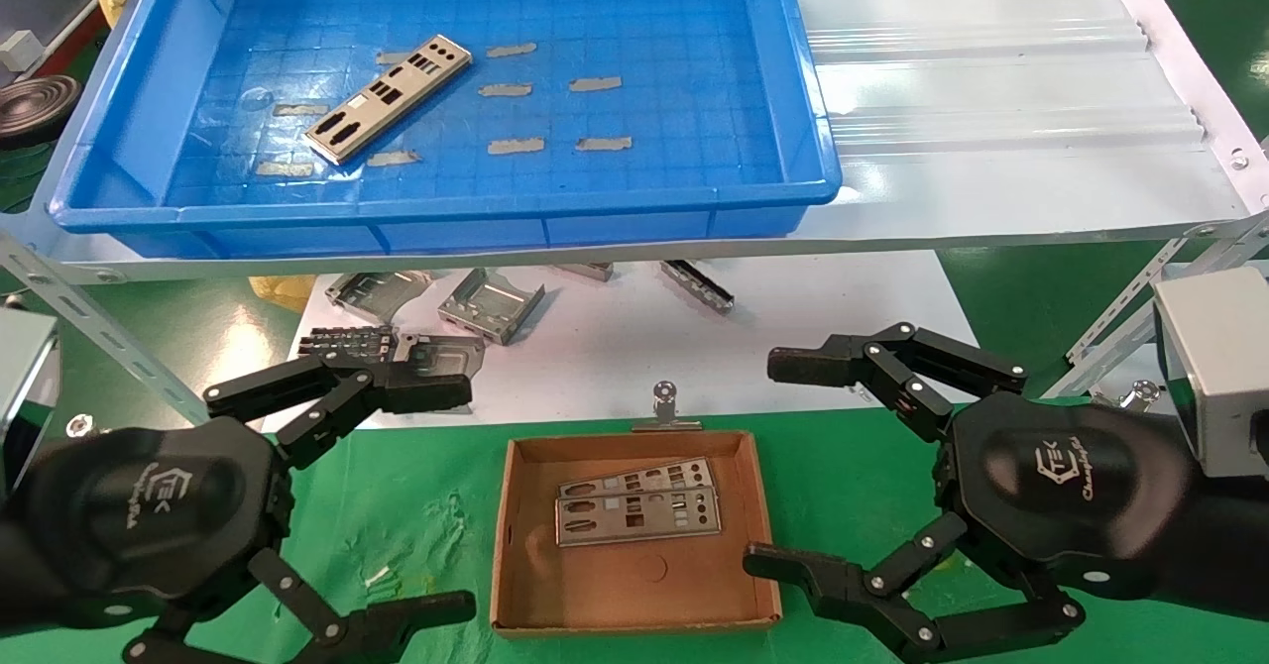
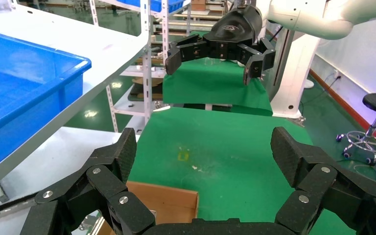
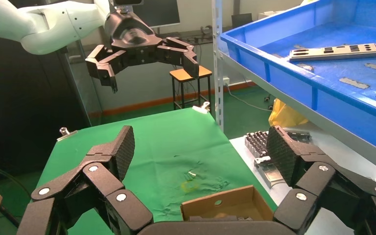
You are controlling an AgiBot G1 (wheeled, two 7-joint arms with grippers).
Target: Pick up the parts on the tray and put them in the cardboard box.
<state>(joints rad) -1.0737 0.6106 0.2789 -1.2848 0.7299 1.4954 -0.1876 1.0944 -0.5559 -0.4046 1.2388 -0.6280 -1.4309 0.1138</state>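
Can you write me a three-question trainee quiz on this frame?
1. How many parts lie in the cardboard box?
2. True or false: the tray still holds one part.
3. Which gripper is gripping something: A the left gripper, B the right gripper, C neither?

Key: 1. Two, overlapping. 2. True. 3. C; both hang open on either side of the box.

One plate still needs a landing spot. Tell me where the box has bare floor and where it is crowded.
The box has bare floor along its near wall, below the two plates, and a narrower strip by its left wall. The far half is crowded by those overlapping plates. The last plate lies in the tray. Left gripper and right gripper flank the box, open and empty.
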